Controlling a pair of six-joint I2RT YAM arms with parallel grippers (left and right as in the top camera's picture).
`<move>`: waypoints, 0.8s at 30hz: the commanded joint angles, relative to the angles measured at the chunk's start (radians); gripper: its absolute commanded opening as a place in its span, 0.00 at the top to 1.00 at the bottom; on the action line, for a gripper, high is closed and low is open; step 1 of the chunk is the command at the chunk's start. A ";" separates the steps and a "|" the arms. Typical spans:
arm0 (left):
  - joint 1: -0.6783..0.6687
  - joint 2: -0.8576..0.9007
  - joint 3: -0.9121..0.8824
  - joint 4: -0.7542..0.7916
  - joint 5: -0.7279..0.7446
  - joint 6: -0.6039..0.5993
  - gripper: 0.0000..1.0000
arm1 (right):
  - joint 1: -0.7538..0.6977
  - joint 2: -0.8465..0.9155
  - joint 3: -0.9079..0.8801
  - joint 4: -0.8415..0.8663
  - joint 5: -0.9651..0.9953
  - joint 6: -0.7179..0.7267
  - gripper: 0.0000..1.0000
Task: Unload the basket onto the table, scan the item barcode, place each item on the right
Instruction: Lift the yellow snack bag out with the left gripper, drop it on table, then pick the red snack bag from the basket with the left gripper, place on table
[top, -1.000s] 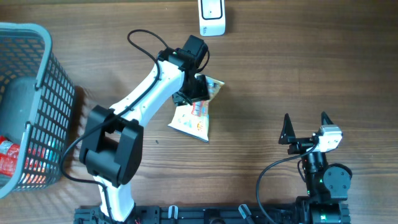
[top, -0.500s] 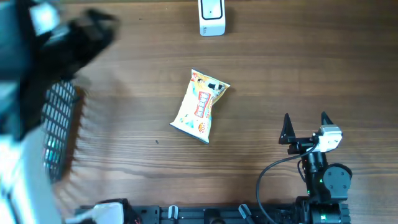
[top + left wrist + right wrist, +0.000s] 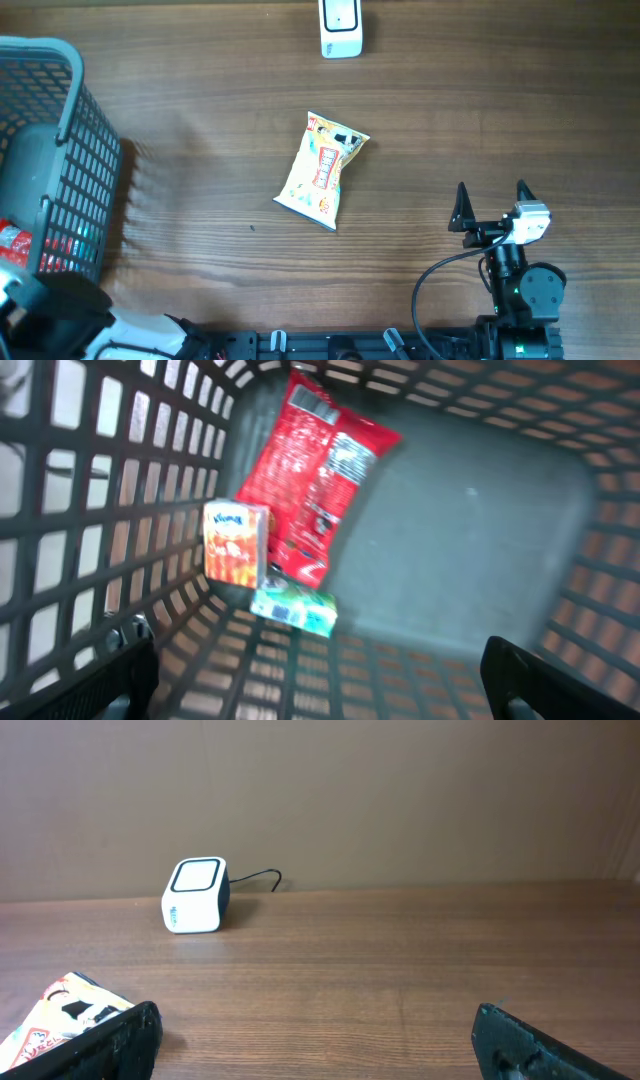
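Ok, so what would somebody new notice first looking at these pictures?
Probably the yellow snack packet lying alone in the middle of the wooden table, with the white scanner at the far edge beyond it. Next, the grey basket at the left, holding a red packet, a small orange box and a green pack.

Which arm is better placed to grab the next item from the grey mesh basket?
Left. The open left pincer faces down into the grey mesh basket, over the red foil bag. The right pincer, also open, sits far across the wooden table, beyond the yellow snack pouch.
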 commanded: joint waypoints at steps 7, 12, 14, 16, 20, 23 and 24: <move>-0.003 0.140 -0.145 0.090 -0.112 -0.017 0.00 | -0.004 -0.006 -0.001 0.003 0.010 -0.003 0.00; -0.060 0.140 -0.384 0.292 -0.141 -0.017 0.00 | -0.004 -0.006 -0.001 0.003 0.010 -0.003 0.00; -0.083 0.140 -0.463 0.381 -0.197 -0.016 0.00 | -0.004 -0.006 -0.001 0.003 0.010 -0.004 0.00; -0.093 0.140 -0.528 0.478 -0.205 0.036 0.00 | -0.004 -0.006 -0.001 0.003 0.010 -0.004 0.00; -0.084 0.140 -0.628 0.617 -0.206 0.081 0.00 | -0.004 -0.006 -0.001 0.003 0.010 -0.003 0.00; -0.062 0.140 -0.676 0.667 -0.209 0.081 0.00 | -0.004 -0.006 -0.001 0.003 0.010 -0.003 0.00; -0.056 0.140 -0.684 0.671 -0.227 0.080 0.01 | -0.004 -0.006 -0.001 0.003 0.010 -0.003 0.00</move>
